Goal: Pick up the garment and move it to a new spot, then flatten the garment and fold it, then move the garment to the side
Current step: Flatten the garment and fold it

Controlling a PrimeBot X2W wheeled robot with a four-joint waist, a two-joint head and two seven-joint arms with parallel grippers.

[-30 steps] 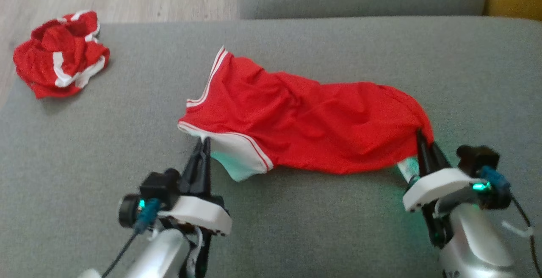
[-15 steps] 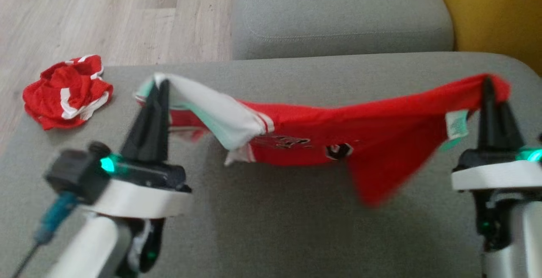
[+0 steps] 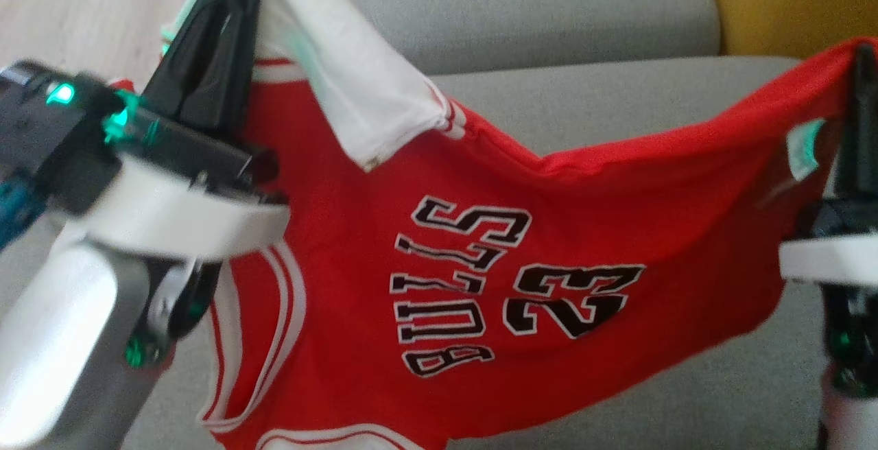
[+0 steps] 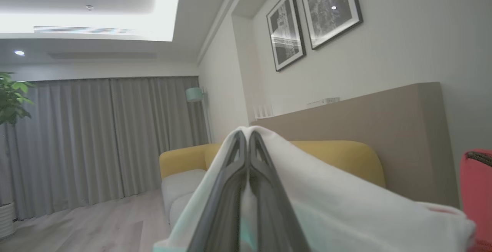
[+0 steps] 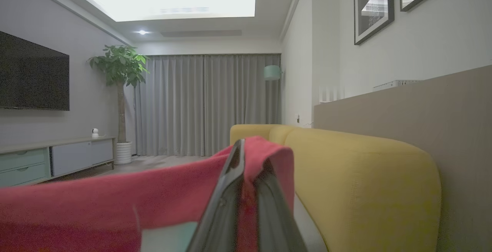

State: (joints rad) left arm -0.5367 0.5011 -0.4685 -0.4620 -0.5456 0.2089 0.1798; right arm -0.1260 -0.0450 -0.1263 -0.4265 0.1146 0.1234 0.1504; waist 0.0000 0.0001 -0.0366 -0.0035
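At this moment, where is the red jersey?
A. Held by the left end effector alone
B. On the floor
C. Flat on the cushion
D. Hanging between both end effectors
D: the left end effector and right end effector each clamp one end of the jersey, which hangs between them above the grey cushion.

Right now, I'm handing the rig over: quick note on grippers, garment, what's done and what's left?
Left gripper: shut on the white corner of the red jersey.
Right gripper: shut on its red edge by the label.
Jersey hangs spread between them over the grey sofa seat, print toward the head camera.
Done: pick-up.
To do: set down at a new spot, flatten, fold, move aside.
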